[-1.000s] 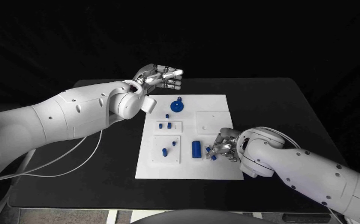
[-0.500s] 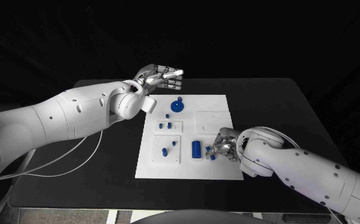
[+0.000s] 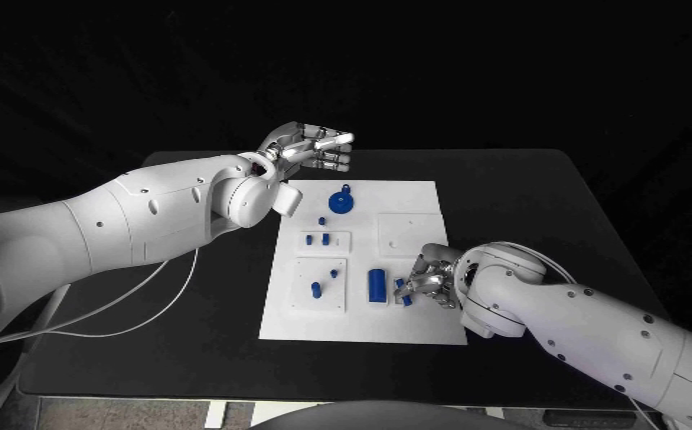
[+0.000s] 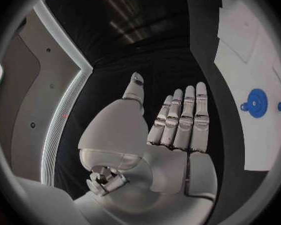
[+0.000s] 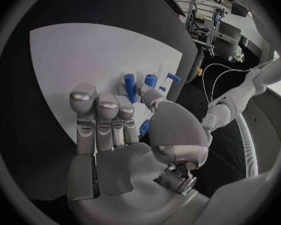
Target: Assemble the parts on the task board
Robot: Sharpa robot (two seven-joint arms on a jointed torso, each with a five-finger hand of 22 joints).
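Note:
The white task board [image 3: 411, 200] lies in the middle of the black table. On it are a blue round part with a knob [image 3: 340, 202] at the far end, small blue pegs [image 3: 326, 241] in the middle and a blue cylinder [image 3: 378, 285] nearer me. My right hand [image 3: 433, 280] lies low over the board's near right part, fingers curled, beside small blue pieces [image 3: 404, 296]. The right wrist view shows that hand [image 5: 125, 135] with blue pegs [image 5: 151, 80] just past its fingers. My left hand [image 3: 307, 147] hovers past the board's far left corner, flat and holding nothing [image 4: 172, 130].
The black table [image 3: 519, 210] reaches beyond the board on every side. A white cable [image 3: 130, 300] hangs from my left arm over the table's left side. The round blue part [image 4: 256, 103] and the board's edge appear beside my left hand.

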